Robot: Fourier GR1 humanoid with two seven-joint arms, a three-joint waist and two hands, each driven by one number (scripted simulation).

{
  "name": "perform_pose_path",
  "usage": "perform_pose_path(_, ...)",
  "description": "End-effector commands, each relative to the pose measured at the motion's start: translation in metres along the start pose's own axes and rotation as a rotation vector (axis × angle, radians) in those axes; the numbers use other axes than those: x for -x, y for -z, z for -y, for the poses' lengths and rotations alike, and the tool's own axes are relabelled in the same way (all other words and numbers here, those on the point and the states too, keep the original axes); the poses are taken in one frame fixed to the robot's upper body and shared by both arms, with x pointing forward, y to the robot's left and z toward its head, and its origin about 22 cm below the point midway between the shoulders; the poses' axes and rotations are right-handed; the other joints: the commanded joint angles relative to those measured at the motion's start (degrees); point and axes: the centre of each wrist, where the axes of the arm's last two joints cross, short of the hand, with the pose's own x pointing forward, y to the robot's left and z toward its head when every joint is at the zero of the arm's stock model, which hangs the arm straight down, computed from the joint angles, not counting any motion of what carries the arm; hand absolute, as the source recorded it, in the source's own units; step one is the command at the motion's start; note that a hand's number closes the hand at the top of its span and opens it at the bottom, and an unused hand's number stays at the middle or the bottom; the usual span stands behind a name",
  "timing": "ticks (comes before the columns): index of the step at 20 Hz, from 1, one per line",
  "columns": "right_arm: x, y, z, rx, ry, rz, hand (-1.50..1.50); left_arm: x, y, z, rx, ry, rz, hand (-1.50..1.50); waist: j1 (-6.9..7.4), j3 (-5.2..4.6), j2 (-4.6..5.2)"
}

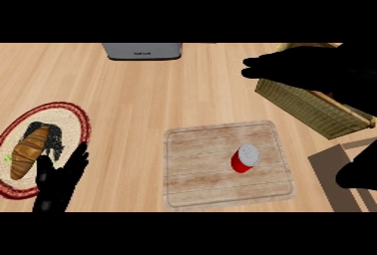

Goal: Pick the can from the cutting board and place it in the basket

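A red can (pixel 246 159) with a silvery top stands tilted on the pale wooden cutting board (pixel 199 179) in the middle of the counter, toward the board's right side. The woven basket (pixel 305 105) sits at the upper right, beyond the board's far right corner. My right hand (pixel 294 69) hovers as a dark shape over the basket's near-left rim, fingers stretched left and holding nothing, well above and behind the can. My left hand (pixel 63 177) rests open at the lower left, fingers up, far from the can.
A red-rimmed plate (pixel 77 112) with a bread roll (pixel 26 153) and something dark lies at the left, just behind my left hand. A grey appliance (pixel 142 51) stands at the back edge. A brown panel (pixel 331 167) and a dark part of my right arm (pixel 361 172) show at the right.
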Motion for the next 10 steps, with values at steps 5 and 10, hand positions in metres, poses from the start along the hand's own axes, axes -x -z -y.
perform_pose_path(5,0.001,-0.023,0.035,-0.208,-0.119,-0.098,-1.5,-0.004,0.006,0.013,0.007,-0.003,-0.042,0.0,0.61,-0.24,0.47)
perform_pose_path(10,0.004,-0.037,0.033,-0.226,-0.098,-0.07,-1.5,0.004,0.01,0.004,0.015,-0.003,-0.049,0.0,0.3,-0.21,0.43)
